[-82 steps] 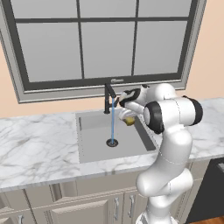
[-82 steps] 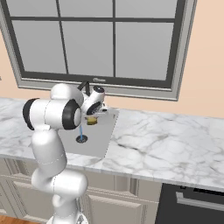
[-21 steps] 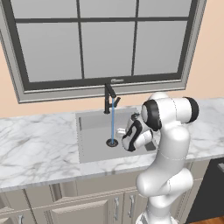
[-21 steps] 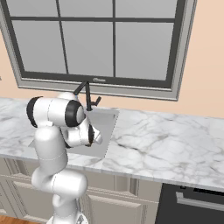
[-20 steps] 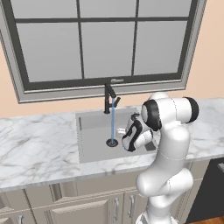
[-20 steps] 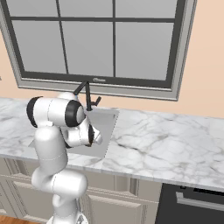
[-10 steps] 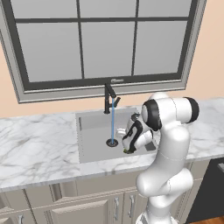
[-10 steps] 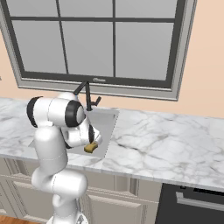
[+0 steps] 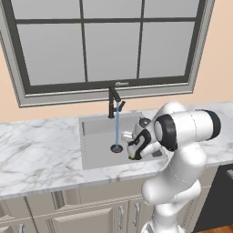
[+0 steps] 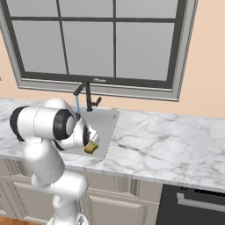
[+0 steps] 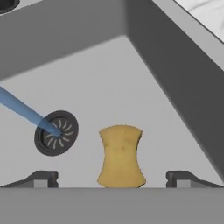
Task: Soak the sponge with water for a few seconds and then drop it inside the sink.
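Lying on the floor of the sink (image 11: 131,87), the sponge (image 11: 121,155) rests free, just right of the round drain (image 11: 56,132) and apart from it. In the hand view its long axis runs from the bottom edge away toward the far basin wall, with a waisted yellow face turned to the camera. In the right base view the sponge (image 10: 90,148) shows near the front rim of the basin, yellow with a darker side.

The water (image 11: 27,112) falls as a thin blue stream onto the drain, clear of the sponge; in the left base view the stream (image 9: 117,125) drops straight from the black faucet (image 9: 113,101).

The gripper (image 11: 112,178) hangs low in the basin, jaws spread wide to either side of the sponge and holding nothing. One fingertip (image 11: 39,178) stands well left of the sponge, the other well right. The arm (image 9: 184,136) bends down from the right over the counter (image 9: 36,154), wrist tipped into the basin.

Against the picture one second ago, the arm has moved a little, and the sponge lies free in the same spot.
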### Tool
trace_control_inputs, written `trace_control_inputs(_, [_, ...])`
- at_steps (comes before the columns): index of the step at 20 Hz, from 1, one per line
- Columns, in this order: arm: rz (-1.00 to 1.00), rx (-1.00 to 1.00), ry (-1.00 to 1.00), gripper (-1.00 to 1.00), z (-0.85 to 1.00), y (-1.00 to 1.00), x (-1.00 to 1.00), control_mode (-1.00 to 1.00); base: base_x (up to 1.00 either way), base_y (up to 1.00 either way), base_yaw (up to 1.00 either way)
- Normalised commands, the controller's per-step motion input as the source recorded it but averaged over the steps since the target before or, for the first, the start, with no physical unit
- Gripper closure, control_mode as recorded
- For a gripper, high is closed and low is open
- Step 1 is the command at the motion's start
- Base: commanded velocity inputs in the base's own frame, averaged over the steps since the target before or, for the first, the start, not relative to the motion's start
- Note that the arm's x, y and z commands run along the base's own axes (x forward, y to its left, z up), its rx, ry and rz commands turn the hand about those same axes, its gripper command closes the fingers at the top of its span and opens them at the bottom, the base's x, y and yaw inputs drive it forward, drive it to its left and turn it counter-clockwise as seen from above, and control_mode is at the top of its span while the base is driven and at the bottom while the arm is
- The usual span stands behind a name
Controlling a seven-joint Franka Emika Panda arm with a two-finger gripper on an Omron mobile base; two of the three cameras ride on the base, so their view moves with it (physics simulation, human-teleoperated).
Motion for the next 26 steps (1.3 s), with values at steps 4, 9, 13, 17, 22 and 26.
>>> trace_control_inputs(4, [0.00, 0.00, 0.00, -1.00, 0.57, -0.04, 0.02, -1.00, 0.00, 0.00, 0.00])
trace_control_inputs(9, [0.00, 0.00, 0.03, -1.00, 0.61, -0.08, 0.17, -1.00, 0.00, 0.00, 0.00])
trace_control_inputs(13, [0.00, 0.00, 0.01, -1.00, 0.47, -0.22, 0.00, -1.00, 0.00, 0.00, 0.00])
trace_control_inputs(17, [0.01, 0.00, 0.00, -1.00, 0.36, -0.23, 0.00, -1.00, 0.00, 0.00, 0.00])
trace_control_inputs(22, [0.00, 0.00, 0.00, -1.00, 0.50, -0.22, 0.00, -1.00, 0.00, 0.00, 0.00])
trace_control_inputs(26, [0.00, 0.00, 0.00, -1.00, 0.54, -0.23, -0.06, -1.00, 0.00, 0.00, 0.00])
